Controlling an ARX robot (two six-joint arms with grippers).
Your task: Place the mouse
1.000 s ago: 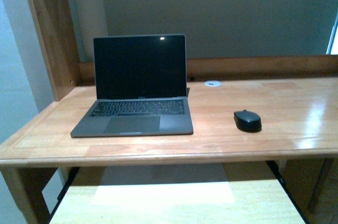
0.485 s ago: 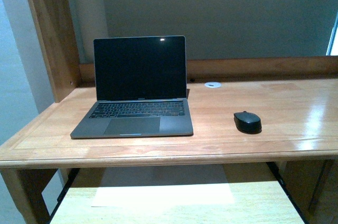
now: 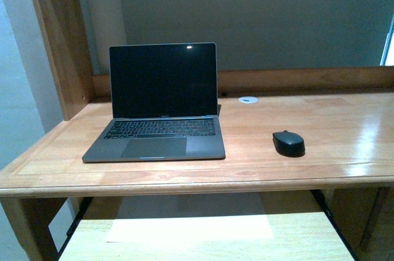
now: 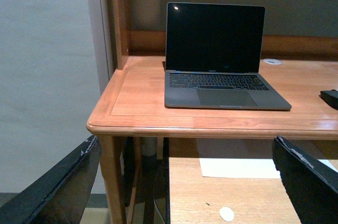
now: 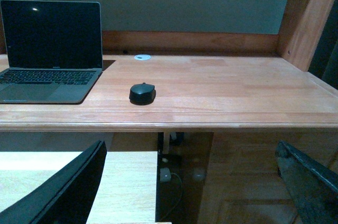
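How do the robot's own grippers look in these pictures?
Only finger parts show, in the wrist views. The left gripper has two black, flat, tapering fingers with pale scuffs along their edges. The right gripper has the same black fingers; one looks worn and greyish. No cables or markings are visible.

A wooden desk with a raised back rail carries three things. An open laptop with a dark screen sits toward its left side. A black mouse lies well apart to the laptop's right, near the front edge. A small white disc rests by the back rail.
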